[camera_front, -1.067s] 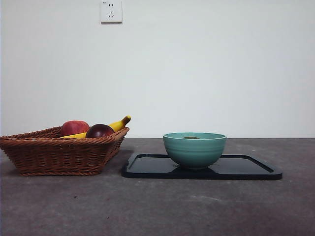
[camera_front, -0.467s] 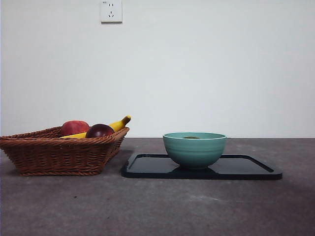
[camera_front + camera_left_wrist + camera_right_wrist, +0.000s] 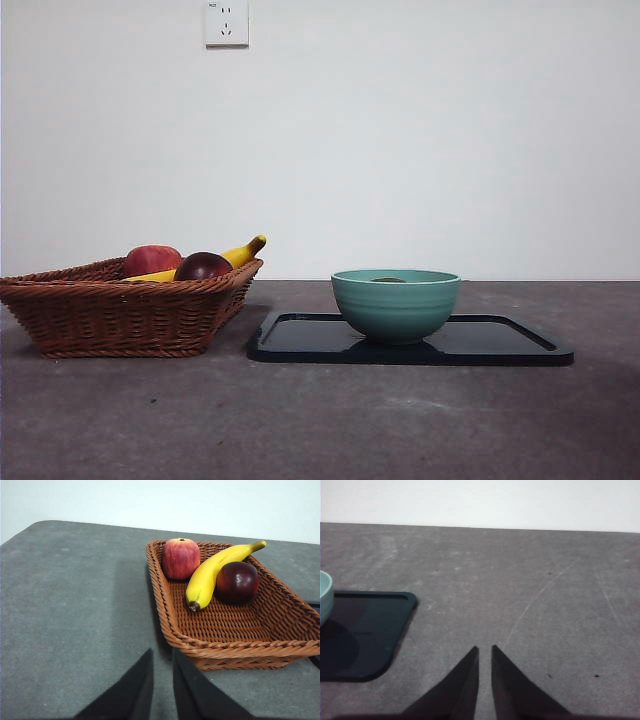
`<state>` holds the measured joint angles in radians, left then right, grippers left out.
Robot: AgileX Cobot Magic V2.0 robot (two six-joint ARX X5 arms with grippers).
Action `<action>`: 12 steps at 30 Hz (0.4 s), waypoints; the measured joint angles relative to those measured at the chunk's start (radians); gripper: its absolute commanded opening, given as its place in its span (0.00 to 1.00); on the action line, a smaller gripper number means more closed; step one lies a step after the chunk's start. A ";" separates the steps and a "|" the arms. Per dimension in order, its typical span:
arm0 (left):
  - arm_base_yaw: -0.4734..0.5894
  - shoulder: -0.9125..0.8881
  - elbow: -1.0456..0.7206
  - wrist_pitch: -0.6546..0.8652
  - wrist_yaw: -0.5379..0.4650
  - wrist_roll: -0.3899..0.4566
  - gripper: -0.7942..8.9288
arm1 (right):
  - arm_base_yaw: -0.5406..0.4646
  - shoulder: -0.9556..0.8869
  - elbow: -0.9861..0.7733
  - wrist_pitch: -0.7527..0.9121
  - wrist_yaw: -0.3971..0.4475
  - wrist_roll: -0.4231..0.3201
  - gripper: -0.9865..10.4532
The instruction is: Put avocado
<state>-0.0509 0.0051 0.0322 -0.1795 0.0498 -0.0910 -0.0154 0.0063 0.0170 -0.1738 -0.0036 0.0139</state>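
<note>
Nothing moved across the front frames; basket, bowl, tray all sit as before, no arm in that view.

Left gripper: jaws nearly together, thin gap, holding nothing, hanging over bare table just short of the basket near corner. Past that rim, going outward from it: banana lying diagonally, apple at the far corner, maroon fruit touching the banana's other side. Looks parked, not reaching.

Right gripper: jaws likewise nearly closed, empty, over bare table. Tray corner lies off to one side ahead of it, bowl edge just in view on the tray.

Avocado: only a dark sliver shows above the bowl rim in front view, so it appears to be inside the bowl, on the tray. Judged: placement done, both arms withdrawn clear so nothing gets bumped.
</note>
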 measured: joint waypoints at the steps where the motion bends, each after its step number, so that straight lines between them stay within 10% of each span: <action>1: 0.000 0.000 0.000 0.000 0.000 0.000 0.14 | -0.001 0.000 0.000 0.000 0.002 -0.001 0.12; 12: 0.000 0.000 0.000 0.000 0.000 0.000 0.14 | -0.005 0.000 0.000 0.005 0.006 -0.010 0.12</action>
<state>-0.0509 0.0051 0.0322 -0.1795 0.0498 -0.0910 -0.0208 0.0063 0.0166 -0.1684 0.0021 0.0040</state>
